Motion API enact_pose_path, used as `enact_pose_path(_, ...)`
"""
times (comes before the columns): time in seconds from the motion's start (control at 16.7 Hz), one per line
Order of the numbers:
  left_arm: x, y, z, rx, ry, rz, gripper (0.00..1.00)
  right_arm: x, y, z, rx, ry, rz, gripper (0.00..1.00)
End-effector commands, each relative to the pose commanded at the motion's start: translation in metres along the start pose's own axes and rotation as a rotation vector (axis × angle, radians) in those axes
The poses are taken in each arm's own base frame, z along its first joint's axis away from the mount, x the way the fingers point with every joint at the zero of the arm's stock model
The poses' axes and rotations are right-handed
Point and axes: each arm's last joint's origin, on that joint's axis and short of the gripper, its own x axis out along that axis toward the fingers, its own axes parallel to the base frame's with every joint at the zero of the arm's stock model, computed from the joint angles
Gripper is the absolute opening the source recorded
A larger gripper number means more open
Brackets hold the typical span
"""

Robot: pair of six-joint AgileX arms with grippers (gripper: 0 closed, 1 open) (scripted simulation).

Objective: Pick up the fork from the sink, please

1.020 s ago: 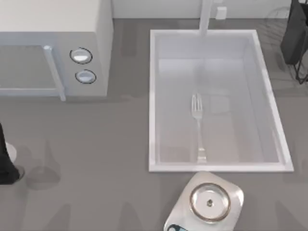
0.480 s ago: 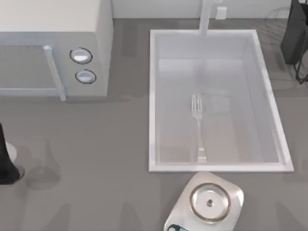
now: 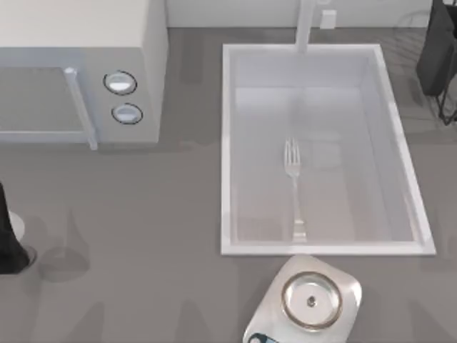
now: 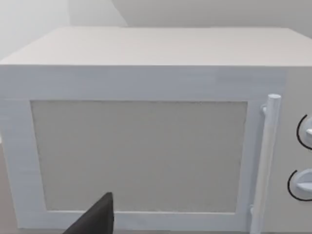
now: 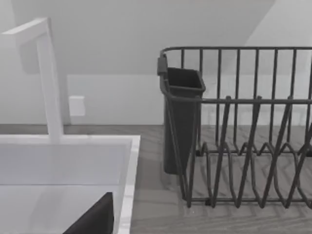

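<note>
The fork lies flat on the bottom of the white sink, near the middle. Its tines point toward the faucet post and its handle reaches to the near wall. My left arm stays parked at the table's left edge, far from the sink. A dark part of my left gripper shows in front of the microwave door. A dark part of my right gripper shows in front of the sink, by its right rim. Nothing holds the fork.
A white microwave with two round knobs stands left of the sink. A grey scale with a round metal dish sits in front of the sink. A dark wire dish rack with a utensil cup stands to the right.
</note>
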Motion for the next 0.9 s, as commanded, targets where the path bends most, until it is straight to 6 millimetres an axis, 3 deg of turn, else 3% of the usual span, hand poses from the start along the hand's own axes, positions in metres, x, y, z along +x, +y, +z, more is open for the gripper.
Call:
enact_pose_path(0.24, 0.000, 0.000, 0.000, 0.000, 0.000, 0.000, 1.00, 0.000, 0.001, 0.009, 0.011, 0.031, 0.009, 1.00)
enact_pose_path(0.54, 0.000, 0.000, 0.000, 0.000, 0.000, 0.000, 1.00, 0.011, 0.007, 0.056, 0.057, 0.187, 0.050, 1.00)
enact_pose_path(0.72, 0.000, 0.000, 0.000, 0.000, 0.000, 0.000, 1.00, 0.031, 0.015, 0.094, 0.092, 0.333, 0.080, 1.00)
enact_pose_path(0.9, 0.000, 0.000, 0.000, 0.000, 0.000, 0.000, 1.00, 0.069, 0.028, 0.131, 0.122, 0.508, 0.105, 1.00)
